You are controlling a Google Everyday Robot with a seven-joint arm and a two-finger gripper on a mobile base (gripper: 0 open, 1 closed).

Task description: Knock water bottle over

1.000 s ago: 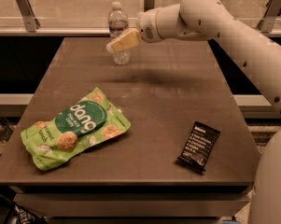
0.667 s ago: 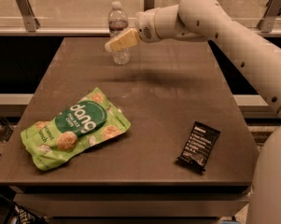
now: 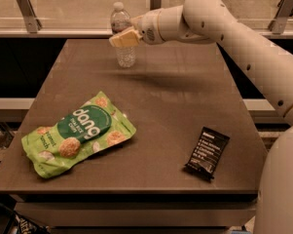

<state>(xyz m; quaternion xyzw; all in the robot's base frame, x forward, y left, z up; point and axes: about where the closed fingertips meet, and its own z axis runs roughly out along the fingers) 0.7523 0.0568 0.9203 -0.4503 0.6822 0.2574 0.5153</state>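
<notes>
The water bottle [image 3: 123, 53] is a small clear ribbed plastic bottle with a white cap. It stands upright near the far edge of the brown table [image 3: 185, 106], left of centre. My gripper [image 3: 120, 38] reaches in from the right on a long white arm. Its cream-coloured fingers cross in front of the bottle's middle, at about label height. The fingers cover the middle of the bottle; its cap, shoulder and base show.
A green "dang" snack bag [image 3: 78, 135] lies at the front left of the table. A black snack bar wrapper [image 3: 207, 152] lies at the front right. A rail with metal brackets [image 3: 24, 6] runs behind the table's far edge.
</notes>
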